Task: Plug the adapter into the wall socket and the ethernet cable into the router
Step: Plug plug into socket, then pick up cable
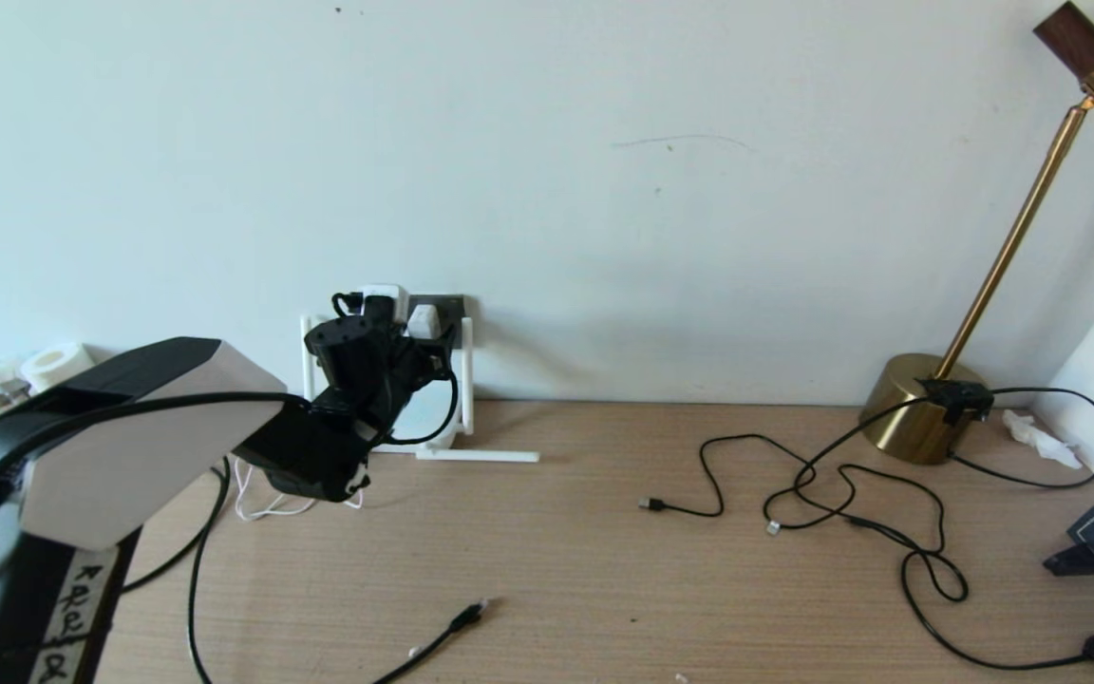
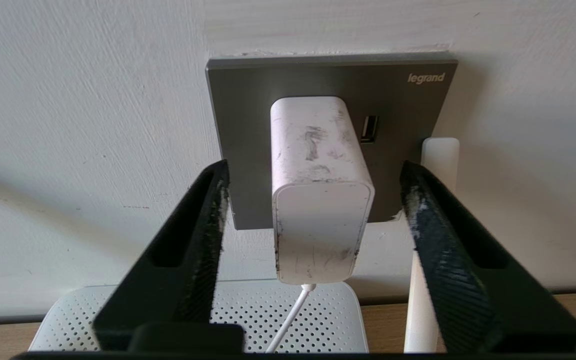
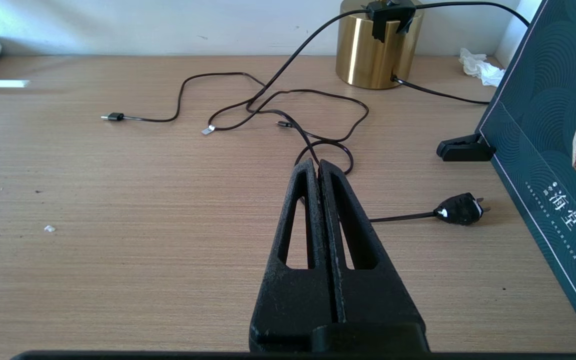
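So the adapter (image 2: 320,200) sits in the wall socket (image 2: 248,130), left gripper (image 2: 313,200) spread either side, ethernet cable (image 1: 452,627) at six o'clock unplugged.

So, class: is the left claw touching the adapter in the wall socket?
Apart. The left wrist view shows the left claw open, with a clear gap between each finger and the adapter seated in the wall socket.

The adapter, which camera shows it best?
The left wrist view: the adapter sits plugged into the wall socket, between the open left claw. The head view shows only its top behind the arm; the right wrist view misses it.
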Controlling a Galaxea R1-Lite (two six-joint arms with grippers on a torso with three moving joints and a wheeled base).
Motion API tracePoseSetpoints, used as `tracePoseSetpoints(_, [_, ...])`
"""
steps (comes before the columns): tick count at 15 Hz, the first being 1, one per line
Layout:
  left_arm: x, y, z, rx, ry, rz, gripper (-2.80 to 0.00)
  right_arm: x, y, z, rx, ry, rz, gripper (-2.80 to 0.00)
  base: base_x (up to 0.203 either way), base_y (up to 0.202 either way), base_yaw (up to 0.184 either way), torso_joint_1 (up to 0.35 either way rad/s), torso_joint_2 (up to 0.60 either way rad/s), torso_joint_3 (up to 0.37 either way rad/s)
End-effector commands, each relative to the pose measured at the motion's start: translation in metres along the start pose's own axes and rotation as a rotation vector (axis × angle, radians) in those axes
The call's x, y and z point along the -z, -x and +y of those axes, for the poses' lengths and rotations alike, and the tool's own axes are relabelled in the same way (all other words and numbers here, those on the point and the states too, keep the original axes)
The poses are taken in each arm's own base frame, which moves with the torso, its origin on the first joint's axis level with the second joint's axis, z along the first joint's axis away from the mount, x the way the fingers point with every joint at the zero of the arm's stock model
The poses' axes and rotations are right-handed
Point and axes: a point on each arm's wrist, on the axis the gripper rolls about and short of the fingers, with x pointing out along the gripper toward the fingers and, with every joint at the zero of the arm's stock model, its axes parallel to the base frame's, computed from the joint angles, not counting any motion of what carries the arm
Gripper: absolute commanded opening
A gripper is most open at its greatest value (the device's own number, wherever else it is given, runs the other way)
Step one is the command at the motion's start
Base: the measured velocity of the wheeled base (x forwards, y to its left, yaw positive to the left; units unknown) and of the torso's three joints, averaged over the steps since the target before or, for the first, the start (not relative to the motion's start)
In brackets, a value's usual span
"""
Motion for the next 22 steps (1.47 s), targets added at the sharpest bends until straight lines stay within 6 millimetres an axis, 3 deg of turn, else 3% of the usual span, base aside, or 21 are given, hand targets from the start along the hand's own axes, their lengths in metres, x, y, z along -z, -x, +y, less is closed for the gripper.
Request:
tracePoseSetpoints(1, [-0.004, 0.001, 0.0, -0.001, 0.001, -0.01, 0.0, 0.0, 0.0, 0.0, 0.0, -0.001, 0.001, -2.8, 0.0, 0.0, 0.0, 0.0, 0.0, 0.0])
tracePoseSetpoints(7, [-0.016, 0.016, -0.002, 0.009, 0.003, -0.016, 0.0, 0.0, 0.0, 0.0, 0.0, -0.001, 0.001, -2.8, 0.0, 0.0, 0.0, 0.0, 0.0, 0.0])
tracePoseSetpoints(12, [-0.056, 0.031, 0.003, 0.008, 0.013, -0.081, 0.0, 0.0, 0.0, 0.0, 0.0, 0.0, 0.001, -2.8, 0.0, 0.0, 0.0, 0.0, 0.0, 0.0])
tracePoseSetpoints(16, [-0.09, 0.059, 0.01, 0.008, 0.021, -0.116, 0.0, 0.0, 0.0, 0.0, 0.0, -0.001, 0.001, -2.8, 0.0, 0.0, 0.0, 0.0, 0.0, 0.0])
tracePoseSetpoints(17, [-0.1, 0.068, 0.012, 0.009, 0.023, -0.126, -2.8, 0.0, 0.0, 0.0, 0.0, -0.001, 0.0, -2.8, 0.0, 0.0, 0.0, 0.0, 0.0, 0.0])
tracePoseSetpoints(19, [-0.122, 0.094, 0.017, 0.023, 0.026, -0.152, -2.8, 0.0, 0.0, 0.0, 0.0, -0.001, 0.001, -2.8, 0.0, 0.0, 0.0, 0.0, 0.0, 0.0])
tracePoseSetpoints(22, [-0.165, 0.152, 0.027, 0.116, 0.005, -0.163, -2.8, 0.0, 0.0, 0.0, 0.0, -0.001, 0.001, -2.8, 0.0, 0.0, 0.0, 0.0, 0.0, 0.0])
